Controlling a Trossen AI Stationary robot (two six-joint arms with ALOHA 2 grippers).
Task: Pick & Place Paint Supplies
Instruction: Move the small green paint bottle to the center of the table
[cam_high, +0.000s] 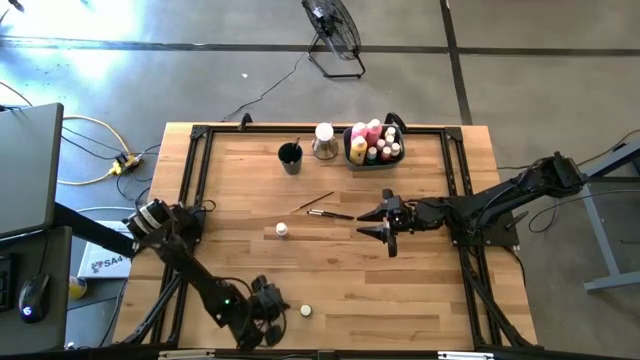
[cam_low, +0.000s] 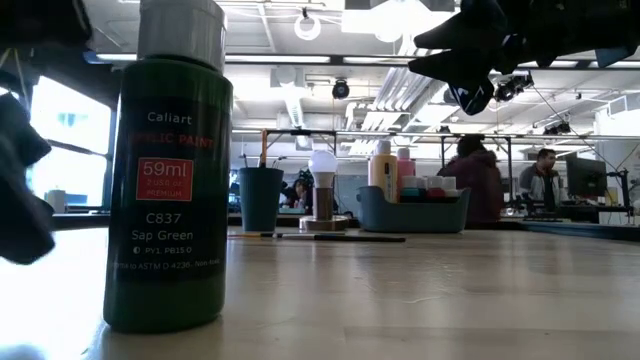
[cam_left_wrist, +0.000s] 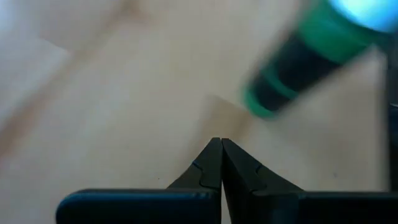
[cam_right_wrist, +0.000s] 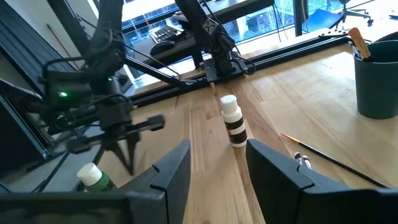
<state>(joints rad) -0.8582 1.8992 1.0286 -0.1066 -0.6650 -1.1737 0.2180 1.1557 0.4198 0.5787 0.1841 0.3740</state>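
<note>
Right gripper hung open over the table; it needed to line up squarely on that little pot.

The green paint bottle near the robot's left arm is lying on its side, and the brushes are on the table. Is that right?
Not quite. The green paint bottle is standing upright, as the low view shows. The brushes do lie on the table, mid-table in the high view.

I note bright overhead ceiling lamps; the left wrist view is heavily blurred, perhaps from closeness.
</note>
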